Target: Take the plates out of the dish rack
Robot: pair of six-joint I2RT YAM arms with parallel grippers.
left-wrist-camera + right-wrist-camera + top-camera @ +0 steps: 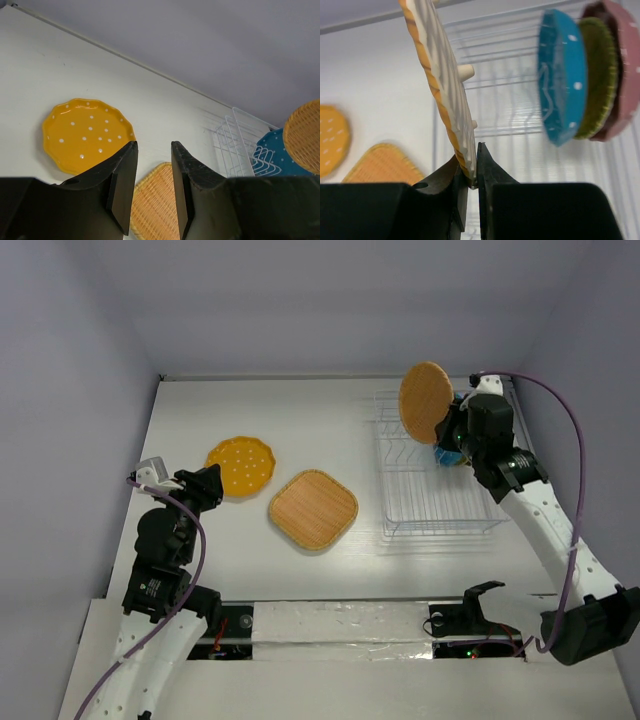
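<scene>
Right gripper (469, 176) is clamped on the rim of the round woven plate (437, 85). The plate is on edge, sticking out past the fingertips, and I'm holding it over the far end of the dish rack (435, 505). Blue plate (560, 80), green plate (596, 75) and pink plate (626, 60) stand upright in the rack, just beside it. Left gripper (153, 150) is part-open and empty, hovering over the table (300, 410). Yellow plate (85, 132) and square woven plate (155, 205) lie flat below it.
</scene>
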